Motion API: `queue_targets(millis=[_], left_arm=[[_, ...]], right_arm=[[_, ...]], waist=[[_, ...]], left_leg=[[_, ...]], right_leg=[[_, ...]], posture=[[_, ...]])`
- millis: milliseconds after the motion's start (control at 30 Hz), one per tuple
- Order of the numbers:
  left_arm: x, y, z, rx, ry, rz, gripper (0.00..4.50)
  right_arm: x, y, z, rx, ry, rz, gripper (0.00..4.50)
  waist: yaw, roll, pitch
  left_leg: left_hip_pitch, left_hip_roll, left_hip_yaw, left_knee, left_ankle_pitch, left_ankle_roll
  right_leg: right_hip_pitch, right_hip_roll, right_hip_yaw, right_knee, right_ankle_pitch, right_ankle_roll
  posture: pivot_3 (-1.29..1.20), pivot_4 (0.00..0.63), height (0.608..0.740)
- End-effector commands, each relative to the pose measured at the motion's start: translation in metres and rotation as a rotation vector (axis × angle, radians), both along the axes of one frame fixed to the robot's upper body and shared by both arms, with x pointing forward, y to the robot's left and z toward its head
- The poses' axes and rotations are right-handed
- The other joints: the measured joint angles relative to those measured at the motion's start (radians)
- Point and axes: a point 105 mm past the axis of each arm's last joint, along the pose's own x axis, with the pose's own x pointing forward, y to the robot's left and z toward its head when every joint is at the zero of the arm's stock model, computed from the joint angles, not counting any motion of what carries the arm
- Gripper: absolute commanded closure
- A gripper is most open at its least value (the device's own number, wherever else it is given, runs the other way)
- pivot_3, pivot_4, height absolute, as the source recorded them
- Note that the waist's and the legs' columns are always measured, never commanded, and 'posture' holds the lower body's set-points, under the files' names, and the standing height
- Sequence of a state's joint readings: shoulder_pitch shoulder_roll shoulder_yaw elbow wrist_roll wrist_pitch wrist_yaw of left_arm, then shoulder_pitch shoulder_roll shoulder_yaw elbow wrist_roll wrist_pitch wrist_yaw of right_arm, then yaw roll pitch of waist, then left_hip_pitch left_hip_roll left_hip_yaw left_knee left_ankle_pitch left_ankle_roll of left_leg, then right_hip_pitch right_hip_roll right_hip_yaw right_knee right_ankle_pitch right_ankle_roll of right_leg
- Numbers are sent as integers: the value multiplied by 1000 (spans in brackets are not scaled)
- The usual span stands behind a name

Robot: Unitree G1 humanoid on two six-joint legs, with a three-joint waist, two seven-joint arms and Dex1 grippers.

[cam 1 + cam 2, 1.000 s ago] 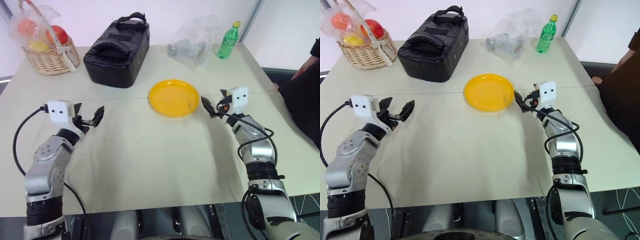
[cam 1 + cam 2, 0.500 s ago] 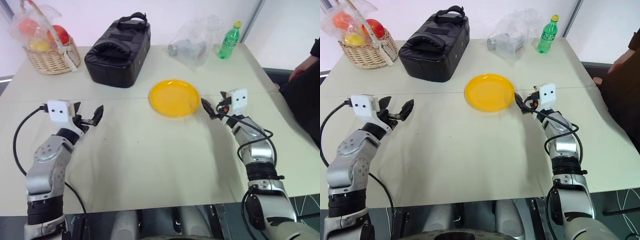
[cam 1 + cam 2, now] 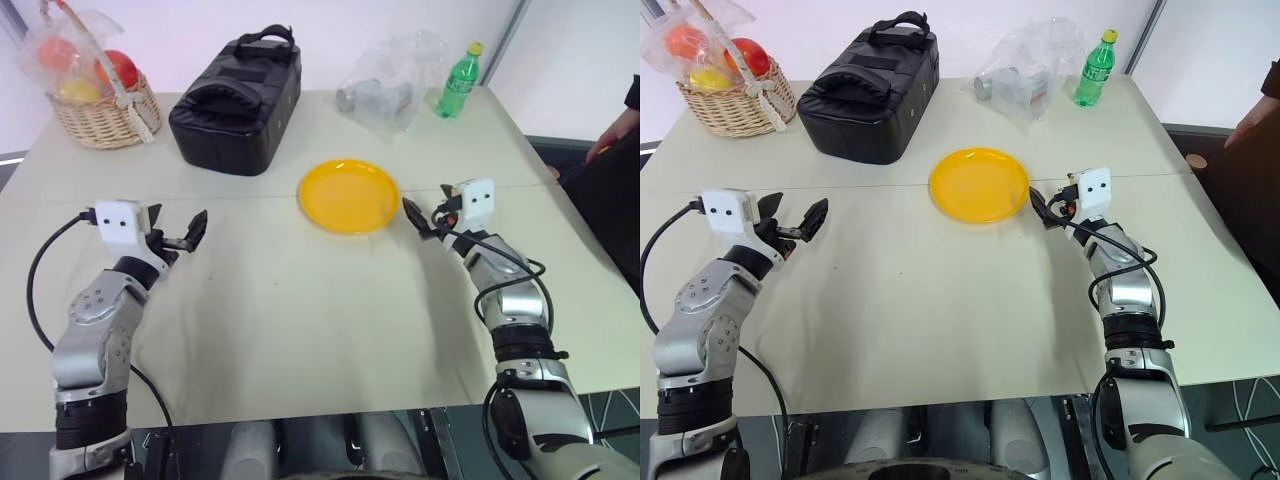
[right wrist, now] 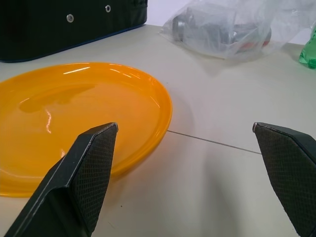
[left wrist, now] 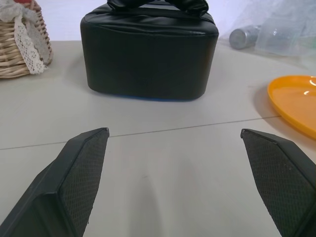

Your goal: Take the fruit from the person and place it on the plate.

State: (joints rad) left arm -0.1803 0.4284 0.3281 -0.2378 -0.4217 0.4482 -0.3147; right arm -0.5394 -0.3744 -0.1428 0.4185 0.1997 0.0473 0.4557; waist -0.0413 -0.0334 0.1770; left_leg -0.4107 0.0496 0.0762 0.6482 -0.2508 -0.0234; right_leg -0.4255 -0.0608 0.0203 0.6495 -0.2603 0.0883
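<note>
A pale beige table [image 3: 300, 320] is stretching out in front of us against a white wall. We are holding both arms low over its near half. Our left gripper [image 3: 185, 235] is hovering with its fingers [image 5: 81, 170] spread wide and grasping nothing. Our right gripper [image 3: 418, 218] is waiting just beside the right edge of the plate [image 3: 348, 195], its fingers [image 4: 86, 170] likewise spread and empty.

The plate is sitting bare near the middle of the table. The fruit we are meant to receive is not on it. At the far right edge a person's hand [image 3: 1250, 122] is showing beyond the table, with a black sleeve [image 3: 610, 205] above it; we cannot tell whether the hand is holding the fruit.

We judge the handover has not begun. The next move is calling for the right arm to swing out toward that hand, fingers kept apart, and close on the fruit once it is offered.

Counting: one plate, one black bag [image 3: 237, 95], one wicker basket [image 3: 100, 118] of wrapped fruit, one green bottle [image 3: 456, 82], one clear plastic bag [image 3: 385, 70] over a metal can [image 3: 370, 97].
</note>
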Motion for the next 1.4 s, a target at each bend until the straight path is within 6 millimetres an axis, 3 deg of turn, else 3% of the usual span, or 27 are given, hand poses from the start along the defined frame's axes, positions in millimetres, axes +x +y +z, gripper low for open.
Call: queue_targets(millis=[33, 867, 1167, 1400], left_arm=[[-1, 1, 12, 17, -51, 7, 0], [1, 0, 15, 25, -59, -10, 0], [-15, -17, 70, 133, -42, -385, 0], [-22, -25, 77, 219, 25, -506, 0]], right_arm=[[1, -4, 12, -4, -51, -14, 20], [2, -2, 11, -1, -55, -13, 20], [3, -2, 11, -1, -53, -15, 20], [4, -1, 12, -1, -55, -15, 20]], waist=[[0, 0, 0], [0, 0, 0], [-2, 0, 0], [-2, 1, 0]], left_leg=[[0, 0, 0, 0, 0, 0], [0, 0, 0, 0, 0, 0], [0, 0, 0, 0, 0, 0], [0, 0, 0, 0, 0, 0]], right_leg=[[0, 0, 0, 0, 0, 0], [0, 0, 0, 0, 0, 0], [0, 1, 0, 0, 0, 0], [0, 0, 0, 0, 0, 0]], posture=[[0, 150, 740], [0, 150, 740], [0, 150, 740], [0, 150, 740]])
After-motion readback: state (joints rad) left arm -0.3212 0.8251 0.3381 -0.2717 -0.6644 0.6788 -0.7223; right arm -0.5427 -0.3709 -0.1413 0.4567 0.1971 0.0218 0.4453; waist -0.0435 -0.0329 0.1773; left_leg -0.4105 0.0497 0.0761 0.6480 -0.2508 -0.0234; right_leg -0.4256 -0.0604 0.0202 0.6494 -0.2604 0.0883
